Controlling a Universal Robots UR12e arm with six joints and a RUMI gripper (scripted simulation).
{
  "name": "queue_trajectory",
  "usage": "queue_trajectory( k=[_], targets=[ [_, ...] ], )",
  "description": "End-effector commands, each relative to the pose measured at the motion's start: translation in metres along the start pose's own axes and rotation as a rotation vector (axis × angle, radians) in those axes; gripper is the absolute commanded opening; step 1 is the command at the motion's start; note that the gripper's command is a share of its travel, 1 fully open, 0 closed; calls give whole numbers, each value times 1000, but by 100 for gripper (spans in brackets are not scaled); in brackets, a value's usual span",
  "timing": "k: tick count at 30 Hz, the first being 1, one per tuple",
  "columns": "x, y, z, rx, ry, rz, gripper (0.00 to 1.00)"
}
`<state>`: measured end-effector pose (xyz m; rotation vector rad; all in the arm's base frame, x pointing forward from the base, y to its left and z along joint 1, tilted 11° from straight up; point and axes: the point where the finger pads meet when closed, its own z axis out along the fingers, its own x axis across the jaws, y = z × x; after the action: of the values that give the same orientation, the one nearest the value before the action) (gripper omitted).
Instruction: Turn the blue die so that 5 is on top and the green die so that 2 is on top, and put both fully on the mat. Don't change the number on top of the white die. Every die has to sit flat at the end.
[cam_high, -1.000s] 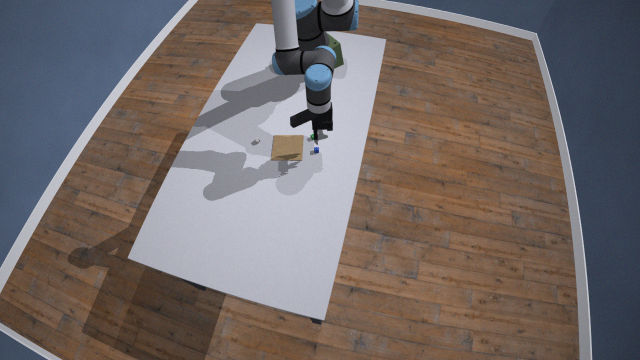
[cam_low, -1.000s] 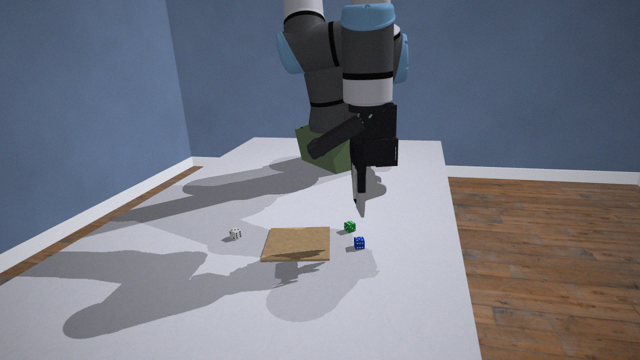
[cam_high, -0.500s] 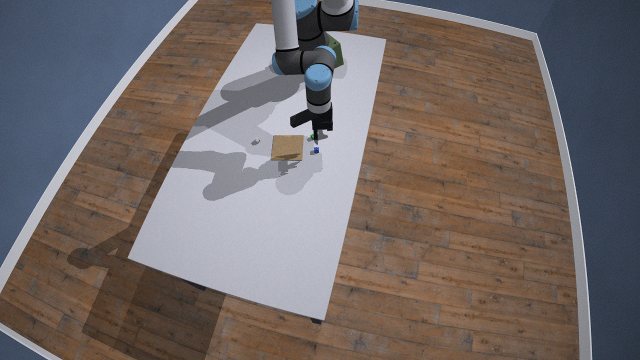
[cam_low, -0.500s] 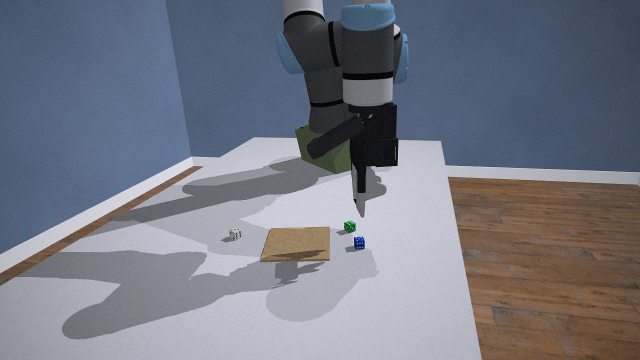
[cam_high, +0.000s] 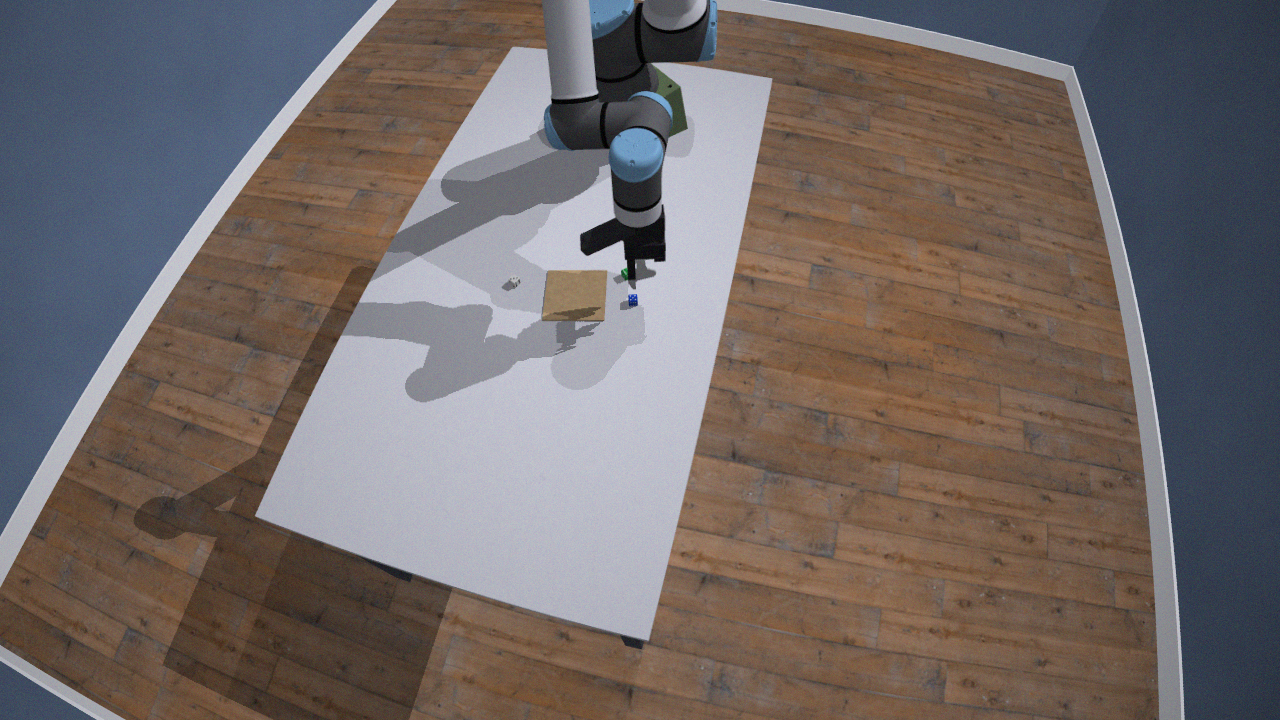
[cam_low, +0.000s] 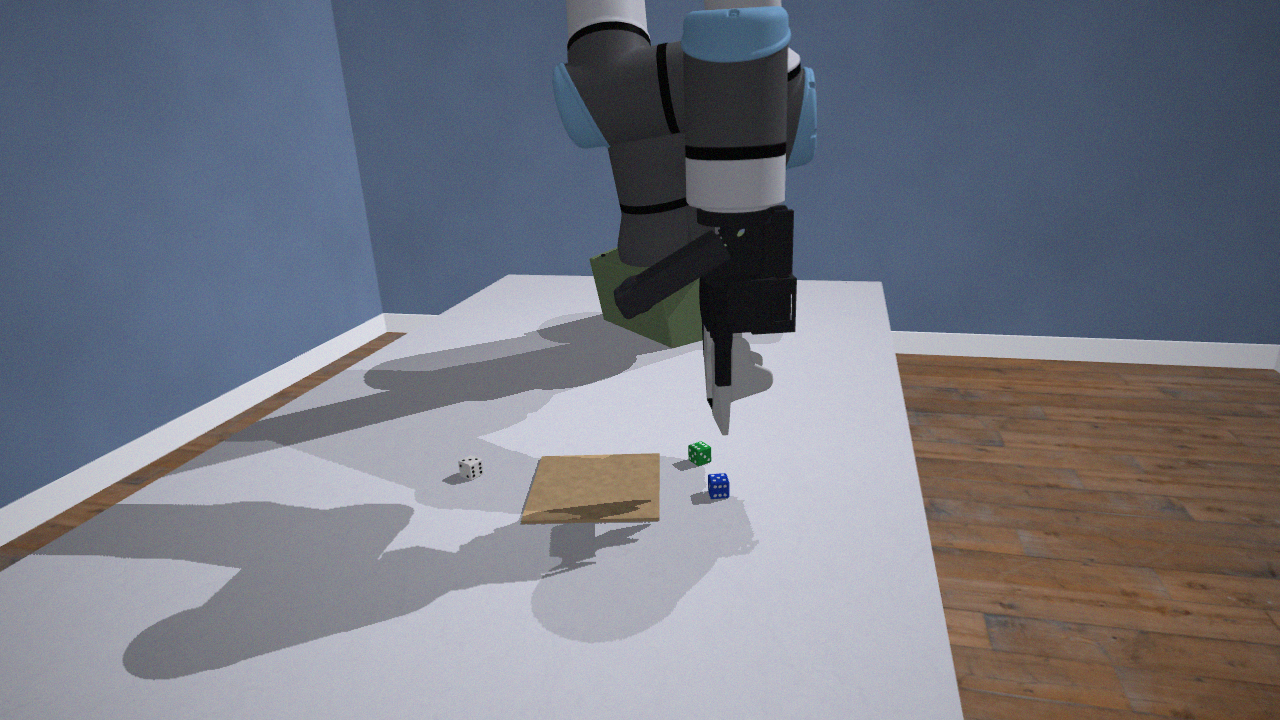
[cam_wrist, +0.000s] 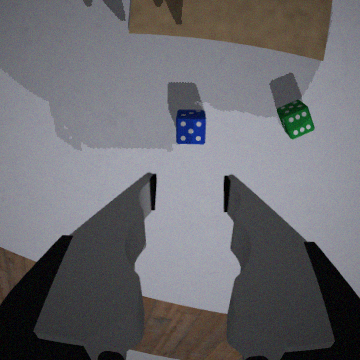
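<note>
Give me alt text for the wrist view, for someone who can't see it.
The open claw points toward a blue die, with a green die to its right, both off the tan mat.

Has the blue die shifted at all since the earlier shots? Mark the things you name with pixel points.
No. The blue die (cam_high: 632, 300) (cam_low: 718, 486) (cam_wrist: 191, 129) sits in the same spot beside the mat (cam_high: 574, 293) (cam_low: 595, 479) (cam_wrist: 230, 25), with the same gap to its edge in both the top and exterior views.
</note>
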<state>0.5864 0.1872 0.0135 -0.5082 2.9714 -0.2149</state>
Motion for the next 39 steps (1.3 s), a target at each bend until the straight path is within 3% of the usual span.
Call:
queue_trajectory(
  k=[1,39],
  targets=[
    [-1,0,0,0,-1,0,21],
    [0,-1,43,0,-1,0,21]
  ],
)
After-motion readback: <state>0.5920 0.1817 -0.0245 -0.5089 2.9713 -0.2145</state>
